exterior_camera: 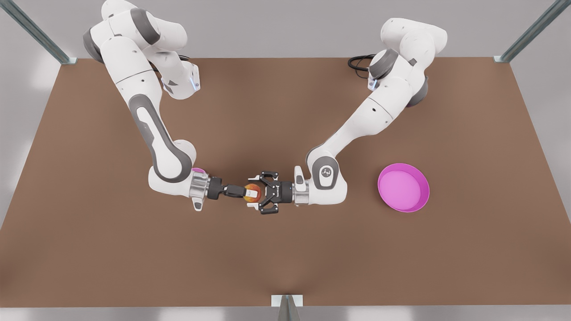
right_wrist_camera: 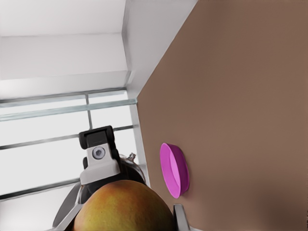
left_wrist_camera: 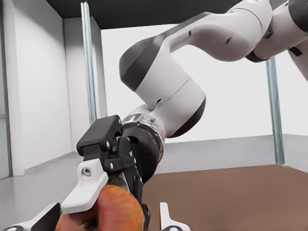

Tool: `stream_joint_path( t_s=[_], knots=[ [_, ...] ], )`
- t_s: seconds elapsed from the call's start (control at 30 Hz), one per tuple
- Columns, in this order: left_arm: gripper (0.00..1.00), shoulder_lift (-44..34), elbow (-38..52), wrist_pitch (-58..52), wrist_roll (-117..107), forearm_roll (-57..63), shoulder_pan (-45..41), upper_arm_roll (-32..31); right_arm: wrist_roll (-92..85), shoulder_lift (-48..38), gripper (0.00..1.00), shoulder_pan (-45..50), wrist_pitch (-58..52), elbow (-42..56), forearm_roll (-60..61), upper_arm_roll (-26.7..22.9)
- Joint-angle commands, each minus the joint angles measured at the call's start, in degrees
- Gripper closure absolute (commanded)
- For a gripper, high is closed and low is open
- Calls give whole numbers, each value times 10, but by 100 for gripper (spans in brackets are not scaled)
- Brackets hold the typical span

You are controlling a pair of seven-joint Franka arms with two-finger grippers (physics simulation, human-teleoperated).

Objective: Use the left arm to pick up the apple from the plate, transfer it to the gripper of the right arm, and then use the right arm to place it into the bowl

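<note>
The apple (exterior_camera: 249, 189) hangs above the middle of the table between the two grippers. My right gripper (exterior_camera: 250, 193), reaching in from the front view's left, is shut on the apple (right_wrist_camera: 125, 207). From the other side my left gripper (exterior_camera: 255, 192) stands open, its fingers (right_wrist_camera: 100, 166) straddling the apple (left_wrist_camera: 120, 211) with a gap. The right gripper's pad (left_wrist_camera: 85, 192) presses on the fruit. The plate (exterior_camera: 403, 187) lies bare at the front view's right and also appears as the plate (right_wrist_camera: 173, 168) in the right wrist view. Only a pink sliver of the bowl (exterior_camera: 198, 170) peeks out under the right arm's wrist.
The brown table (exterior_camera: 285, 258) stretches wide in front of the arms. Metal frame posts (exterior_camera: 40, 35) stand at its far corners, and a bracket (exterior_camera: 287, 303) sits at the near edge. A black cable (exterior_camera: 359, 62) loops by the left arm's base.
</note>
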Motion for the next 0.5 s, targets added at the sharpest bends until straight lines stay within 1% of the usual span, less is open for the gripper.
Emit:
stream_joint_path(
  t_s=[0.0,0.1,0.17,0.23,0.27,0.3,0.33,0.37,0.4,0.43,0.47],
  knots=[
    [0,-2,0,-1,19,0,0,0,-10,-2,36,-3,-3,-2,-5,0],
    [0,-10,0,-2,3,1,5,-1,-10,-15,36,-34,-32,-25,-27,1],
    [0,-14,0,-2,-4,3,9,0,-10,-19,36,-46,-32,-35,-28,0],
    [0,-17,0,-2,-11,4,10,1,-10,-25,36,-59,-33,-47,-54,0],
    [0,-25,-3,-4,-35,26,24,3,-9,-32,36,-68,-33,-56,-82,1],
    [0,-38,-19,-39,-111,81,60,5,-7,-47,36,-83,-36,-76,-119,0],
    [0,-56,-45,-77,-225,180,104,6,-3,-47,36,-113,-78,-75,-196,1],
    [0,-92,-52,-131,-391,379,154,5,-1,-55,36,-141,-104,-76,-266,1],
    [0,-115,-51,-206,-489,484,203,3,7,-59,36,-153,-112,-79,-330,0],
    [0,-140,-50,-285,-534,599,250,4,16,-63,36,-159,-124,-84,-386,0],
    [0,-159,-48,-339,-567,674,281,4,17,-67,36,-164,-126,-87,-426,-1]
  ],
)
